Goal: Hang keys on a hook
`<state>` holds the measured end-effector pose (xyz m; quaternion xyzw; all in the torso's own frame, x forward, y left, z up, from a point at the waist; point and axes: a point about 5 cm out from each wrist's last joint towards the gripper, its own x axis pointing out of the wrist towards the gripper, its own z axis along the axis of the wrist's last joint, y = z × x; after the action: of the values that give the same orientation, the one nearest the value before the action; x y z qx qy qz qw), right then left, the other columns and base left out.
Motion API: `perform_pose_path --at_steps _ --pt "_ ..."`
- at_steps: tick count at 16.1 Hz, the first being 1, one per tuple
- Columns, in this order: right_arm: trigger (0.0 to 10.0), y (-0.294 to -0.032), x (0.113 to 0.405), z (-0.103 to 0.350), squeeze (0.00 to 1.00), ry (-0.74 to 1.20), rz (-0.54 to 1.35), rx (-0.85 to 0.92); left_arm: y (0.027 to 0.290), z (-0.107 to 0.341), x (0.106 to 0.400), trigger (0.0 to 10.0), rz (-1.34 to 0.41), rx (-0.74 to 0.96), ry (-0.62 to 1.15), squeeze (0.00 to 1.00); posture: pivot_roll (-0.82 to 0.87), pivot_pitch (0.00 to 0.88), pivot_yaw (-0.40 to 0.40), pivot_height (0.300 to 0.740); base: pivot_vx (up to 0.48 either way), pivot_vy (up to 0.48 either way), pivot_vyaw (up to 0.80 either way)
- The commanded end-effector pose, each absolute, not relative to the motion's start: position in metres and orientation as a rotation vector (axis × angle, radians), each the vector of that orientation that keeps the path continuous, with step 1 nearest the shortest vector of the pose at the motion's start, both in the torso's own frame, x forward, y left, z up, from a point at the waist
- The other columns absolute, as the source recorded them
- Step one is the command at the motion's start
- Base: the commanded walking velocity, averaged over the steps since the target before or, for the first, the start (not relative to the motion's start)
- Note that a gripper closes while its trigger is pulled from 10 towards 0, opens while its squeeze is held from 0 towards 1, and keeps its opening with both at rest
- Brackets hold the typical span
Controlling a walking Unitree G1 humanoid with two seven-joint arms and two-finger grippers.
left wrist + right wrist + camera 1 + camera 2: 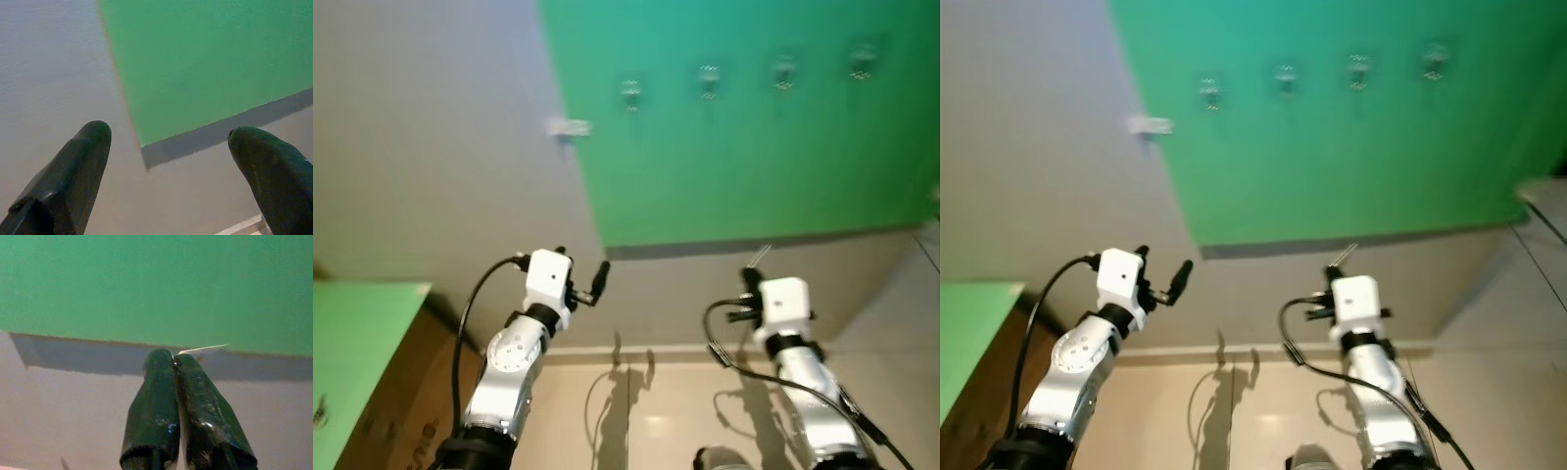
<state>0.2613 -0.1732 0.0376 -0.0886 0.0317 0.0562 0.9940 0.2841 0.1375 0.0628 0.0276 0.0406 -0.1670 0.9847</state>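
A green board hangs on the pale wall, with a row of several small metal hooks near its top. Well below the hooks, my right gripper is raised toward the board's lower edge. It is shut, and a thin pale sliver sticks out sideways from its tips; I cannot tell what the sliver is. My left gripper is also raised, near the board's lower left corner, and stands wide open with nothing between its fingers. Both arms appear in the eye views, with the right gripper to the right of the left gripper.
A small white fitting sits on the wall just left of the board. A cardboard box with a green top stands at the far left. Pale floor meets the wall below the arms.
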Motion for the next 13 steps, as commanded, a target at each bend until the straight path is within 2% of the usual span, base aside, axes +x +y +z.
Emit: perform_pose_path --at_steps 1,4,9,13 --pt "0.0 -0.175 0.264 0.039 0.0 0.058 0.112 -0.191 0.14 0.061 0.283 10.0 -0.318 0.049 0.087 0.0 -0.25 0.0 0.147 0.74 0.0 0.0 -0.76" --pt "0.0 -0.174 0.268 0.04 0.0 0.079 0.157 -0.217 0.14 0.056 0.277 10.0 -0.283 0.022 0.102 0.0 -0.25 0.0 0.136 0.74 0.0 0.0 0.0" --pt "0.0 -0.2 0.295 0.064 0.0 0.08 0.207 -0.268 0.133 0.043 0.264 10.0 -0.222 -0.013 0.123 0.0 -0.24 0.0 0.065 0.74 0.0 0.0 0.0" --pt "0.0 -0.189 0.302 0.066 0.0 0.068 0.227 -0.226 0.132 0.046 0.266 10.0 -0.213 0.021 0.108 0.0 -0.22 0.0 0.071 0.74 0.0 0.0 0.0"
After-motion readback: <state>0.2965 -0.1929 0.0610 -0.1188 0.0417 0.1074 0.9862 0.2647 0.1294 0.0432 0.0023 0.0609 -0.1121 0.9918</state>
